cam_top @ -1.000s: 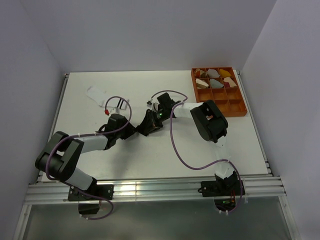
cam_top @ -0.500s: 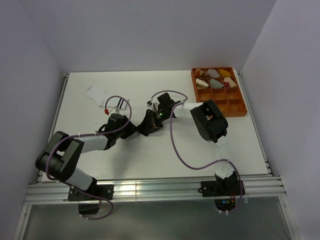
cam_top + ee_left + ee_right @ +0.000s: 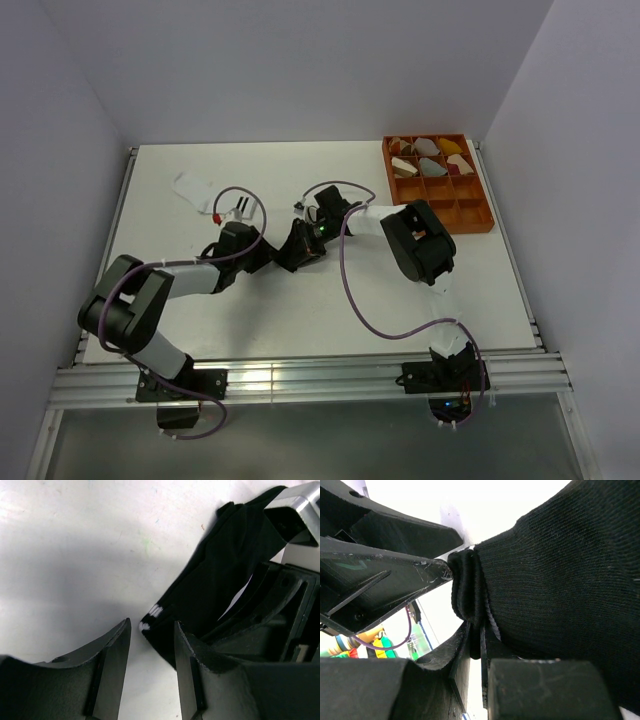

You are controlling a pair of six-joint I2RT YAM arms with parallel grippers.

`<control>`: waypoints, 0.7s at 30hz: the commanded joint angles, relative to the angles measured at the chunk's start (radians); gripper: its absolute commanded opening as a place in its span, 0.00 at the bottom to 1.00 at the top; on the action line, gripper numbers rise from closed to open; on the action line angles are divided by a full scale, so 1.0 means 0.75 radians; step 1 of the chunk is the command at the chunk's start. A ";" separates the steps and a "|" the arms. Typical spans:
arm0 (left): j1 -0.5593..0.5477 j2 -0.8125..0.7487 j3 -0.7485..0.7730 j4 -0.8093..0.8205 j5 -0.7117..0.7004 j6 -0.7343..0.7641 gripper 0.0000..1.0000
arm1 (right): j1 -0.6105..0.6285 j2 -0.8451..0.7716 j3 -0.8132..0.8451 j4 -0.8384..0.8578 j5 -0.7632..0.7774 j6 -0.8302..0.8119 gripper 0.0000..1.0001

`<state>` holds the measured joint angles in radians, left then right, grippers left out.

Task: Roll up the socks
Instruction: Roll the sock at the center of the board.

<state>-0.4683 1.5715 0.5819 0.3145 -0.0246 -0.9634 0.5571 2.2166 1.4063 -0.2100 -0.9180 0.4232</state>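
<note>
The black sock (image 3: 220, 565) lies on the white table between my two grippers; its white cuff stripes (image 3: 151, 614) show at its near end. My left gripper (image 3: 151, 630) is open, with the striped cuff just at its fingertips and the sock's edge behind its right finger (image 3: 187, 660). My right gripper (image 3: 475, 630) is shut on a folded edge of the black sock (image 3: 560, 570). In the top view the left gripper (image 3: 268, 258) and right gripper (image 3: 298, 248) meet at mid-table. The white sock (image 3: 193, 186) with black cuff stripes lies flat at the back left.
An orange compartment tray (image 3: 470, 215) stands at the back right, with rolled bundles (image 3: 430, 155) in its far compartments. Purple cables loop over both arms. The table's raised rail runs along the left and right edges.
My left arm has shifted slightly up and right, bringing its gripper closer to the black sock. The right arm and both socks have not visibly moved.
</note>
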 commanded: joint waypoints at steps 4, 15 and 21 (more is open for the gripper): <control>-0.016 0.058 0.079 -0.176 -0.075 0.021 0.45 | -0.009 0.045 0.003 -0.008 0.017 0.000 0.00; -0.053 -0.090 0.075 -0.325 -0.174 0.014 0.45 | -0.009 0.045 0.009 0.002 0.021 0.014 0.00; -0.045 -0.363 -0.033 -0.303 -0.213 -0.002 0.49 | -0.009 0.047 0.003 0.014 0.021 0.019 0.00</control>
<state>-0.5030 1.3895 0.5949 0.0837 -0.1474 -0.9638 0.5560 2.2230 1.4063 -0.2028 -0.9283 0.4400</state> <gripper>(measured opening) 0.488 0.150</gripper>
